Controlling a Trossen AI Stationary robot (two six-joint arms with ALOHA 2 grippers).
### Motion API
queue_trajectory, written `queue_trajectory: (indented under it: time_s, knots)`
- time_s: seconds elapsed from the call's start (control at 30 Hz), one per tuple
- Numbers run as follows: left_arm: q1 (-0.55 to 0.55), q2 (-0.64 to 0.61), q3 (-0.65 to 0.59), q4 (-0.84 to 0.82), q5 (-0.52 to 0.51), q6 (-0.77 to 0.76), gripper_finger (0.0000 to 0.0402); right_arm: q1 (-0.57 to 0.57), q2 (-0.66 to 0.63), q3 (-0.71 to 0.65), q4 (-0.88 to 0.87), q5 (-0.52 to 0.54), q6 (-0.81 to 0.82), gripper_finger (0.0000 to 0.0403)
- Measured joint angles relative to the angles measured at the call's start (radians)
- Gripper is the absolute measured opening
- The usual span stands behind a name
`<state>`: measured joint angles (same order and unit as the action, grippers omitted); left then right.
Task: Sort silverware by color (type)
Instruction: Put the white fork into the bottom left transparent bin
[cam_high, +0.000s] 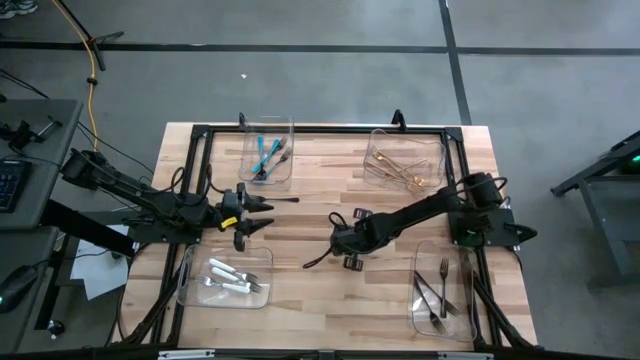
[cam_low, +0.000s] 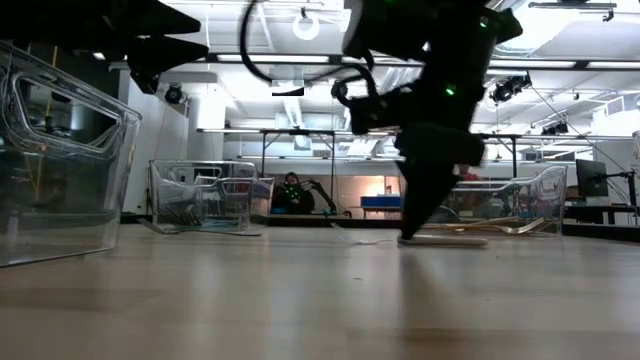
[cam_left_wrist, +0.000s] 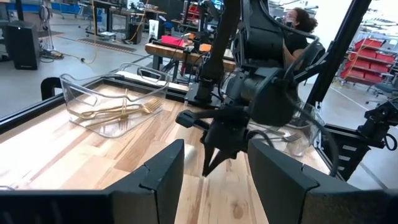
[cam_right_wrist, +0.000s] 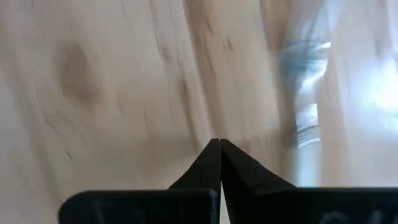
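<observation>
The right gripper (cam_right_wrist: 219, 146) points down at the middle of the wooden table (cam_high: 320, 190), its two dark fingers (cam_right_wrist: 199, 169) pressed together to a single point with nothing visible between them; the tips sit on or just above the bare wood, and which cannot be told. In the high view the arm's own dark cable curves just beside this gripper, toward the near edge, apart from the tips.

The left gripper (cam_high: 262, 214) hangs above the table well off to that gripper's left, its fingers (cam_left_wrist: 165, 174) partly open and empty. Its wrist view alone shows the right gripper head-on.

Near the right arm's base, dark steel forks (cam_high: 438, 290) lie in one clear bin (cam_high: 470, 322); below the left gripper, white-handled pieces (cam_high: 232, 277) lie in another. Farther off, teal-handled utensils (cam_high: 266, 152) and gold utensils (cam_high: 398, 168) fill the two far bins.

No readable writing shows anywhere. Only the low view and the left wrist view reach the room behind, with a person (cam_left_wrist: 300, 25) seated there.
</observation>
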<state>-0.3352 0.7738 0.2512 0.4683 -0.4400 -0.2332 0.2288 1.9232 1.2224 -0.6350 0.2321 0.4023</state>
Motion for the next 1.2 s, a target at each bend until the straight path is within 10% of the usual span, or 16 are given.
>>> queue_trajectory:
  time_s: [0.57,1.2]
  knots:
    - [0.0,0.0,0.0,0.0,0.018,-0.001,0.0172,-0.09,-0.042,0.003,0.059,0.196,-0.069,0.0002]
    - [0.001,0.0,0.0,-0.006,-0.015,0.0,0.0172,-0.321,0.02,0.005,0.062,0.115,-0.044,0.0]
